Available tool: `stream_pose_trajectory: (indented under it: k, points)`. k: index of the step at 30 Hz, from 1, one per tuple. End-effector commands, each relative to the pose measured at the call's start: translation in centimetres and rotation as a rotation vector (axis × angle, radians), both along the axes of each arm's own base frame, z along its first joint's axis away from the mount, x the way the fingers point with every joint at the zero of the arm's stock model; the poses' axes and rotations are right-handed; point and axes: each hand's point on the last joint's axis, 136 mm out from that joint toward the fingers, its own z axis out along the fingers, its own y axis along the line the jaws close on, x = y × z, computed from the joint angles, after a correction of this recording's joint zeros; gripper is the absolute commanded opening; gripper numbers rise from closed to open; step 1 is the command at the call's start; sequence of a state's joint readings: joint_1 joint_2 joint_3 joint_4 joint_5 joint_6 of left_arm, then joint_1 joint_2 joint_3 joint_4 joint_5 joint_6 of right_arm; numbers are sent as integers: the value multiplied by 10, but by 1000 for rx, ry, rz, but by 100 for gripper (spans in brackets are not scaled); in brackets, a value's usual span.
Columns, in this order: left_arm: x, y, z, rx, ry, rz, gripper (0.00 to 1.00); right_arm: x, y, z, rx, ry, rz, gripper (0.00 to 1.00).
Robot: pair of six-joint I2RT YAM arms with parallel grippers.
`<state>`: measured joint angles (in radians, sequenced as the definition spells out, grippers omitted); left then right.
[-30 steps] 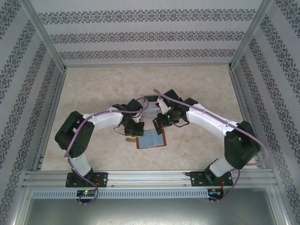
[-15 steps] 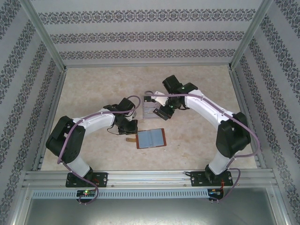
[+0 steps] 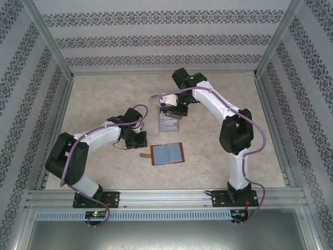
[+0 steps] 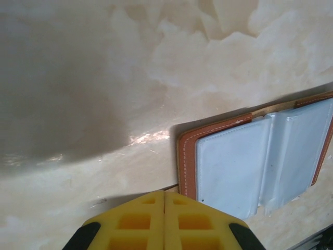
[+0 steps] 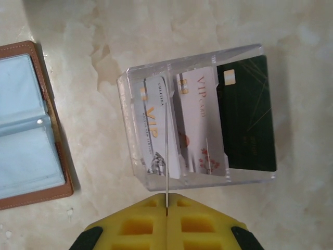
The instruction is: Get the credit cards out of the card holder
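Moved: both arms have left the card holder [image 3: 167, 154], where they were crowded a second ago. The left arm has drawn back a little, and the right has swung out over the clear tray [image 3: 167, 126]. The holder has kept its place.
Card holder: nearest the bases, lying open and flat on the table [image 3: 104, 99], pale pockets up, long axis across the table, strap tab toward the left arm. Whether any pocket still has a card in it I cannot tell.
Left gripper [image 3: 138, 139]: just beside the holder's tab end, apart from it. In its wrist view the yellow pads [image 4: 140, 221] are pressed together with nothing between them.
Right gripper [image 5: 166, 200]: pinched on a held card [image 5: 166, 156], seen edge-on as a thin pale line running straight away from the fingertips.
Tray contents: a left pale card [image 5: 153, 125], a middle pale card [image 5: 200, 120] and a dark card [image 5: 247, 114], lying side by side.
Key relation: the held card's long axis runs with the tray's slots and sits over the left pale card, so the release looks like a straight lowering.
Nearer arm: for the holder, the left.
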<state>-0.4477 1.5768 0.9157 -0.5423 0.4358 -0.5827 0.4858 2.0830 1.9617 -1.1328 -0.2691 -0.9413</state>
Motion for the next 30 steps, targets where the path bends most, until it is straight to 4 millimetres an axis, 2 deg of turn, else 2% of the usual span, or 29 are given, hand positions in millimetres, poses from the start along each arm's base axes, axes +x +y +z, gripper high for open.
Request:
stream_pose_trajectory:
  k: [1,10,19,25,30]
  points:
    - [-5,10,1,16,11,9,6,1,-7,0,-46,28,71,0]
    - [-4,18,2,29,22,31,6,30,3,-4,-81,-17,135,0]
    - [-4,22,4,44,34,41,6,49,13,-11,-85,-63,180,0]
    - [-5,22,1,47,47,45,6,57,15,-20,-96,-73,179,0]
    - [-4,22,2,45,46,45,6,55,16,-26,-95,-50,175,4]
